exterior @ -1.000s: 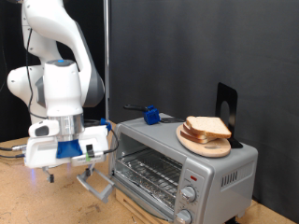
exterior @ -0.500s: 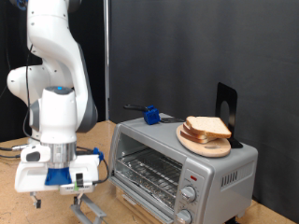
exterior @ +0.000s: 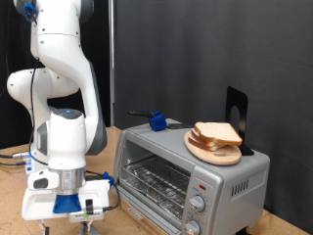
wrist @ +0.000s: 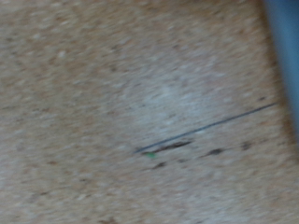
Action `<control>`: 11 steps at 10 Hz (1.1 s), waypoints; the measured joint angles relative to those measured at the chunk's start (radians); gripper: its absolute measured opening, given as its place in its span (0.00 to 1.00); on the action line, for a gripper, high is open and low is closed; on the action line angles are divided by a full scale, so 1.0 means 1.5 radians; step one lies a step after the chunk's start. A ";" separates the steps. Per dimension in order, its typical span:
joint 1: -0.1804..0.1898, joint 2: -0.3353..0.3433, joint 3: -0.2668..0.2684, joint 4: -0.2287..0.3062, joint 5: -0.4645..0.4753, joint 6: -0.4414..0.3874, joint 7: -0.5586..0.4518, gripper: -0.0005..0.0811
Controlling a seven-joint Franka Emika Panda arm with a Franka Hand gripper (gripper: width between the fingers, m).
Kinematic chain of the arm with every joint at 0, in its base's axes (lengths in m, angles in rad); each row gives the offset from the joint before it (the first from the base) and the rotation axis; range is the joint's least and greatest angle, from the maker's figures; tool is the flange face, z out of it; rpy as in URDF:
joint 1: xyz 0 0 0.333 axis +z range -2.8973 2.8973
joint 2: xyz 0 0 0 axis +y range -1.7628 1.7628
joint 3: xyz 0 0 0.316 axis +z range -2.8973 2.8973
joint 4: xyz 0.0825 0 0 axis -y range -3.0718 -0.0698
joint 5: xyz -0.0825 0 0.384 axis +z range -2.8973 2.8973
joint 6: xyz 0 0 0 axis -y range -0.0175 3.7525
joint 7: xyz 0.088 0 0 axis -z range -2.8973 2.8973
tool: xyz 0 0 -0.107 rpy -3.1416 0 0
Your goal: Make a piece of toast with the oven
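Note:
The silver toaster oven (exterior: 196, 176) stands at the exterior view's right, with its wire rack (exterior: 156, 182) and two round knobs (exterior: 198, 206) showing. Slices of pale bread (exterior: 217, 134) are stacked on a round wooden board (exterior: 212, 151) on top of the oven. My gripper (exterior: 86, 217) is low at the exterior view's bottom left, just in front of the oven's opening and close to the wooden table. Its fingertips are cut off by the picture's edge. The wrist view shows only blurred table surface (wrist: 131, 112) with a blue strip (wrist: 284, 47) at one edge, no fingers.
A blue object (exterior: 156, 121) with a dark handle lies on the oven's top near its back. A black stand (exterior: 237, 116) rises behind the bread. A dark backdrop (exterior: 196, 49) closes the rear. Cables trail across the table at the exterior view's left (exterior: 15, 160).
The arm has gone down and towards the exterior view's bottom left, away from the oven front. The gripper fingers seen earlier have dropped partly out of sight.

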 joint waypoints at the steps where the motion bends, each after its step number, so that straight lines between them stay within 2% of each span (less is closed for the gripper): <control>1: -0.080 -0.019 0.086 0.002 0.074 -0.026 -0.092 1.00; 2: -0.153 -0.048 0.163 0.002 0.163 -0.067 -0.197 1.00; 3: -0.202 -0.079 0.211 0.003 0.242 -0.113 -0.288 1.00; 4: -0.222 -0.108 0.227 0.005 0.289 -0.158 -0.346 1.00; 6: -0.231 -0.161 0.229 0.004 0.344 -0.235 -0.399 1.00; 7: -0.231 -0.158 0.229 0.003 0.334 -0.228 -0.391 1.00; 8: -0.231 -0.159 0.234 0.005 0.385 -0.252 -0.436 1.00; 11: -0.231 -0.222 0.235 0.027 0.572 -0.461 -0.606 1.00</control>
